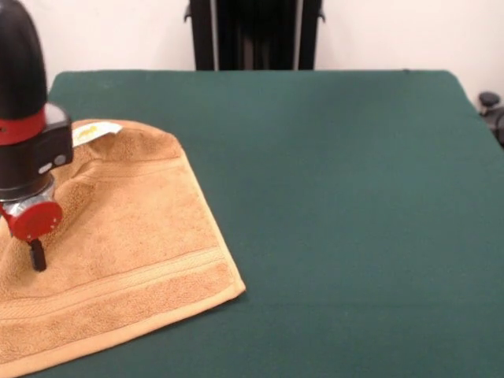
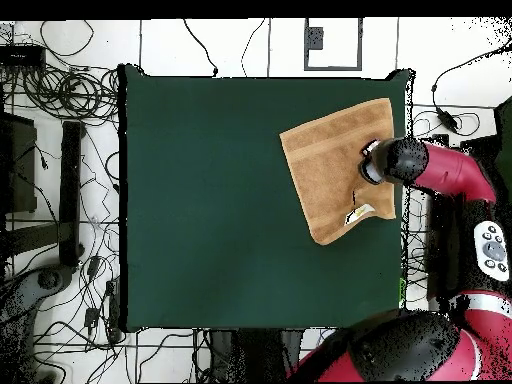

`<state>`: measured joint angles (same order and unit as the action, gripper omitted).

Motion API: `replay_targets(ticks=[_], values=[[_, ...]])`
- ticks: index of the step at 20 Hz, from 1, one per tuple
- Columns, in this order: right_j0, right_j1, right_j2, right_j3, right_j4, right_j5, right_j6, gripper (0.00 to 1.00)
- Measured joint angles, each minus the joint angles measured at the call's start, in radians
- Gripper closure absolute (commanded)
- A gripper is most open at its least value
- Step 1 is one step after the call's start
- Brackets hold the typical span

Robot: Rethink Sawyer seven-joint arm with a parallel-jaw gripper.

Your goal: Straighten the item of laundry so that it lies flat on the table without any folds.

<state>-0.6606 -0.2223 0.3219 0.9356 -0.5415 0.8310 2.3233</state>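
The orange-tan terry towel (image 1: pixel 118 260) is seen spread near one corner of the green-covered bench (image 1: pixel 339 205), and in the front view it runs out of the picture at the left and bottom edges. A flat woven border band (image 1: pixel 118 277) is crossed along the towel's near edge, and a second, fainter band is made out nearer its far edge. The small white care label (image 1: pixel 96 131) is seen sticking out at the far corner of the towel, lying on the cloth.

The gripper (image 1: pixel 36 256) is brought down onto the towel from above, with a red disc just over a single dark fingertip that is pressed at or just above the pile. Whether it is open or closed cannot be told from either view. The towel is puckered slightly around that spot, with soft ridges running toward the far corner.

In the overhead view the towel (image 2: pixel 335 165) is shown as a skewed square close to the bench's edge, with the red and black arm (image 2: pixel 440 168) reaching in over that edge and the gripper (image 2: pixel 366 170) set over the towel's margin. The rest of the bench (image 2: pixel 200 200) is shown as plain green cloth.
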Motion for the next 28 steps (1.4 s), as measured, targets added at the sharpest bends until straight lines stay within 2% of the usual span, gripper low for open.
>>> replay_targets(ticks=[8, 11, 22, 26, 28], values=[[-0.034, 0.039, 0.055, -0.075, 0.037, 0.115, -0.181, 0.0], [-0.034, 0.045, 0.056, -0.087, 0.045, 0.13, -0.216, 0.0], [-0.033, 0.046, 0.056, -0.089, 0.045, 0.131, -0.23, 0.0], [-0.01, 0.04, 0.039, -0.093, 0.013, 0.127, -0.23, 0.0], [0.026, 0.028, 0.013, -0.093, -0.04, 0.115, -0.23, 0.0]])
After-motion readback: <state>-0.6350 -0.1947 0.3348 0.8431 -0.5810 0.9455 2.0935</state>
